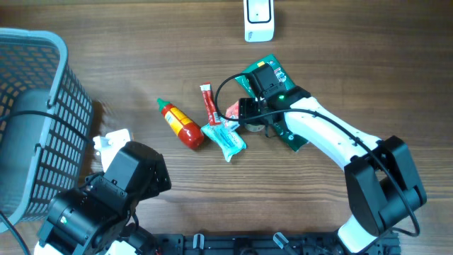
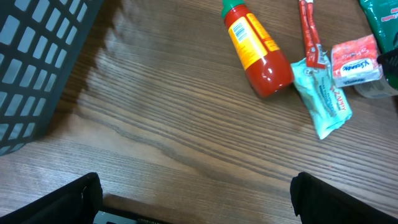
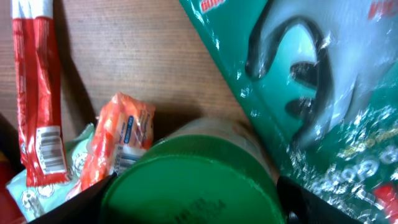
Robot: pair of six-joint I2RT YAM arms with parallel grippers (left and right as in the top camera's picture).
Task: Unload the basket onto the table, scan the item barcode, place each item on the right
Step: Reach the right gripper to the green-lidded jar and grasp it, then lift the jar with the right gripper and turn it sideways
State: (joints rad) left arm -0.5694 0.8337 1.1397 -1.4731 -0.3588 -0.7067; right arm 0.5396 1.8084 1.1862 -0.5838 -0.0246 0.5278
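Overhead and wrist views of a brown wood-grain desk (image 1: 141,57). At its centre lies a cluster of goods.

- **Target item:** a round jar with a green screw lid (image 3: 186,186). It stands against the lower-left edge of a crinkled green foil bag (image 3: 311,93).
- **Beside the jar:** a small orange-red wrapped sweet (image 3: 118,137) lies just to its left, with a printed barcode panel on the wrapper.
- **Further left:**
  - a long red stick sachet (image 1: 208,104);
  - a teal plastic packet (image 1: 225,137);
  - a red sauce bottle with a green cap and yellow label (image 1: 182,125), lying on its side.
- **Right claw (image 1: 251,120):** it hangs over the jar with one dark finger on each side of the lid and the jaws wide apart. Whether the pads press on the lid cannot be told.
- **Left claw (image 2: 196,199):** it hovers high near the front-left of the desk, spread fully and holding nothing.
- **Left edge:** a grey slotted plastic basket (image 1: 35,106).
- **Far edge:** a white handheld barcode scanner (image 1: 259,20), well apart from the cluster.
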